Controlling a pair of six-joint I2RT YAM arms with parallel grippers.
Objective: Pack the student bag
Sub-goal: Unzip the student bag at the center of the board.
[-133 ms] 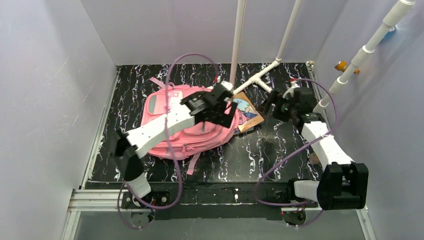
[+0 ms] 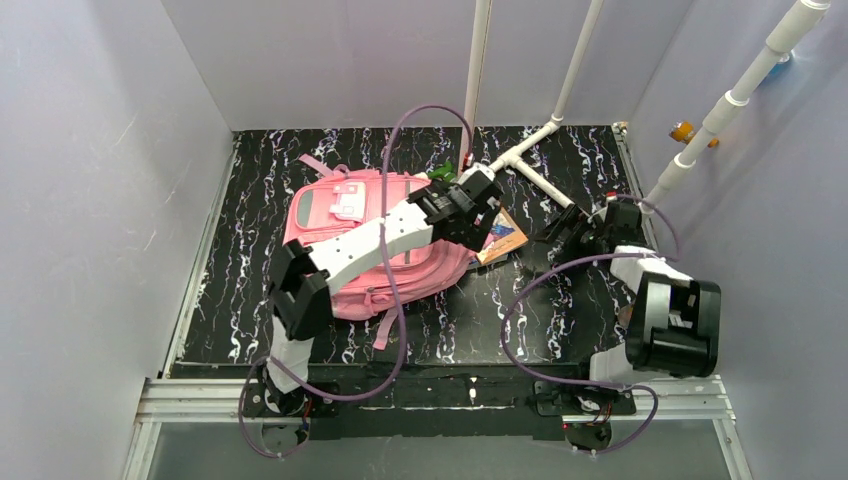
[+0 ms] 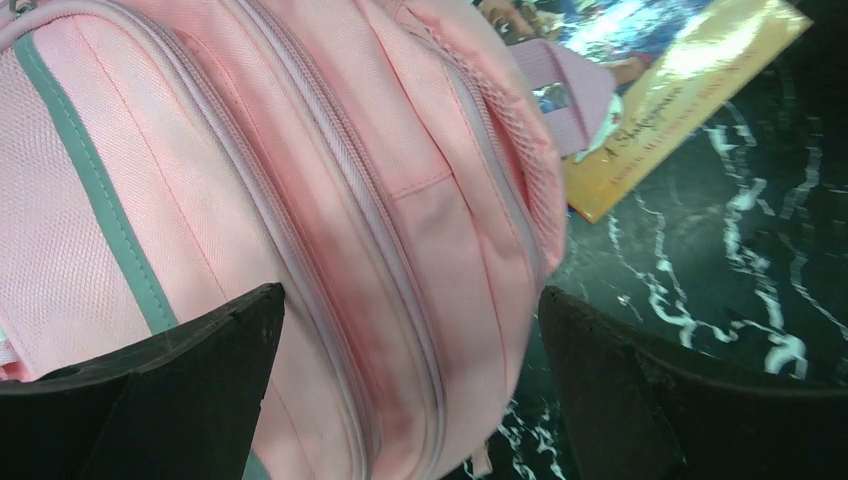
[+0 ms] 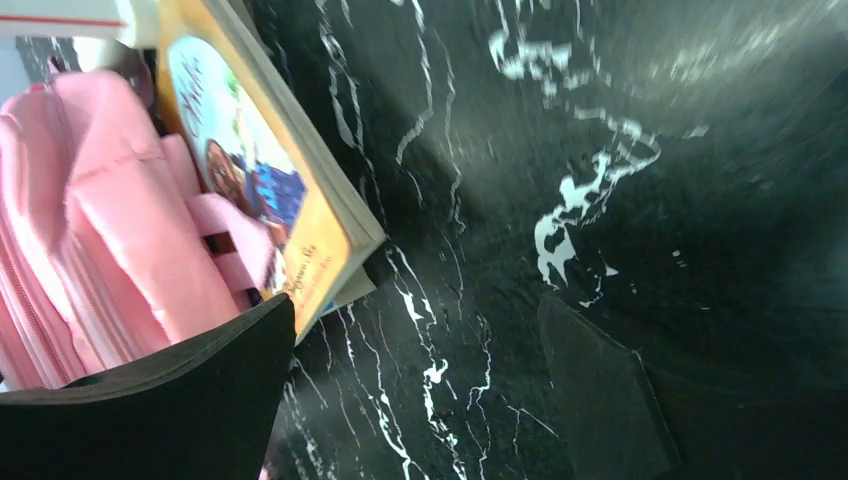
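a robot lab test cell: plain pale walls [image 2: 90, 200] box in a black marbled bench [image 2: 560, 330], with white plastic pipes [image 2: 477, 70] and an aluminium rail [image 2: 200, 398].

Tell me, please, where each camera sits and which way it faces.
Top external: fixed above and behind both arms, which show in it, looking down at the table, student bag and book.
Left wrist: on the left arm, close over the bag's zipped side; open left pincer frames the bottom.
Right wrist: on the right arm, looking down at bare table beside the book; open right pincer shows below.
Shared: both wrist views catch the book beside the bag's pink strap.
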